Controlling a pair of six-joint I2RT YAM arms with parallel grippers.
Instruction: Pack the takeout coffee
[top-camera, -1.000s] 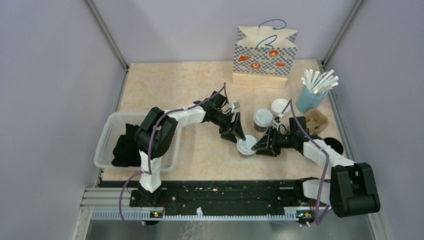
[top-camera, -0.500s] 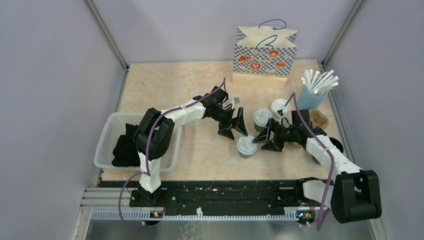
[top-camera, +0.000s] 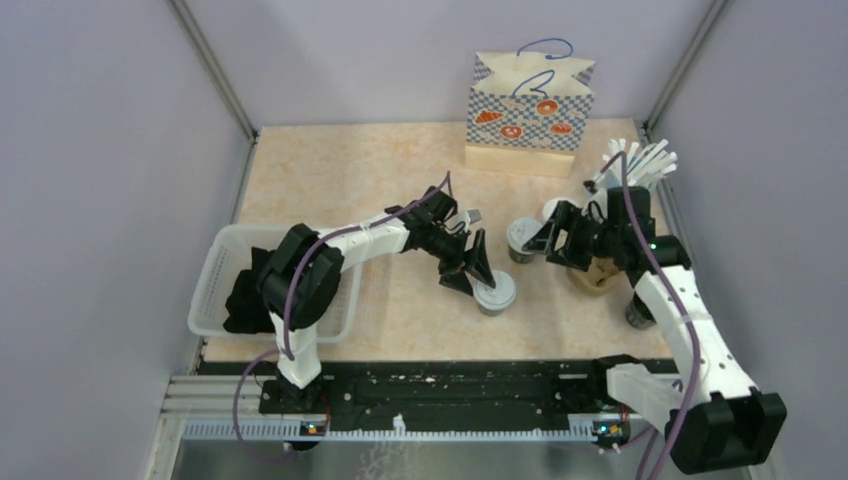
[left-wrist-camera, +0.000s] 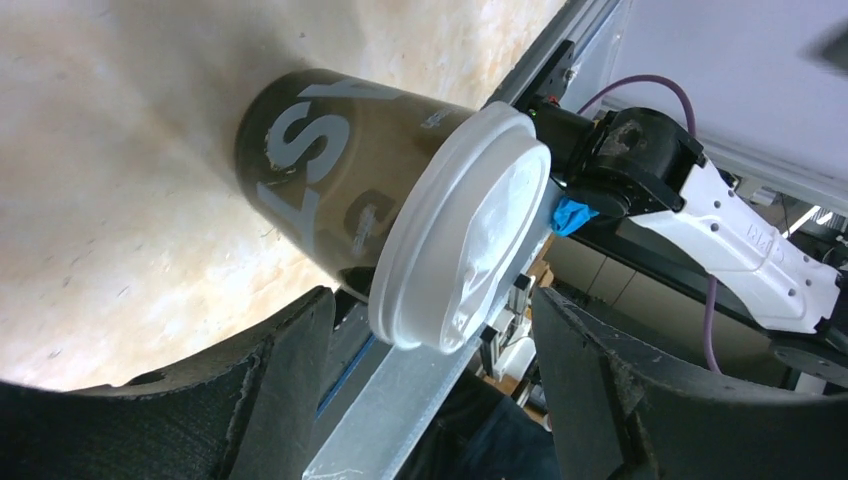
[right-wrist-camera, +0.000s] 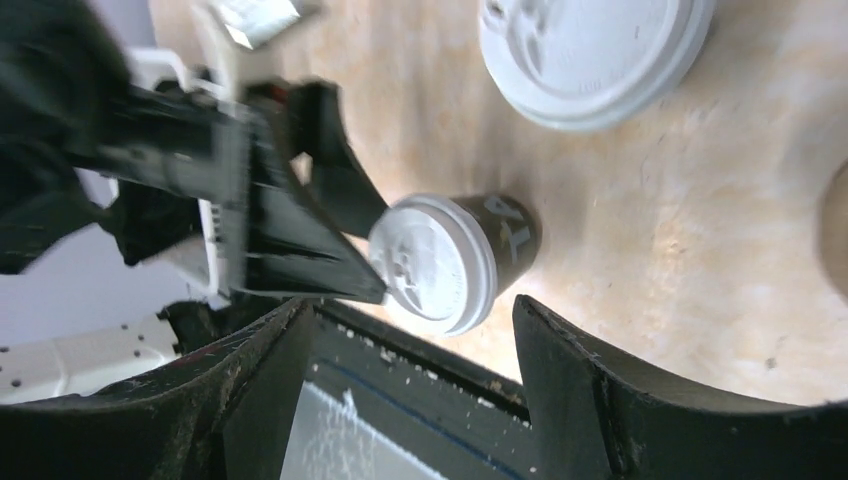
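Observation:
One takeout coffee cup (top-camera: 495, 293) with dark sides and a white lid stands at the table's front middle. It fills the left wrist view (left-wrist-camera: 330, 190). My left gripper (top-camera: 472, 268) is open, and its fingertips (left-wrist-camera: 275, 390) flank the lid's near edge without clamping it. The same cup shows in the right wrist view (right-wrist-camera: 435, 262). The second takeout cup (top-camera: 522, 238) stands further back. My right gripper (top-camera: 548, 232) is open and empty, raised just right of that cup. A round white lid (right-wrist-camera: 590, 50) lies at the top of the right wrist view; I cannot tell what is under it.
A checked paper bag (top-camera: 528, 115) stands at the back. A pot of white straws (top-camera: 640, 158), a brown cardboard carrier (top-camera: 598, 278) and a black cup (top-camera: 638, 312) sit at the right, partly behind my right arm. A white basket (top-camera: 225, 262) with dark cloth is at the left.
My right arm has risen and drawn back from the front cup to beside the second cup. My left gripper has stayed at the front cup.

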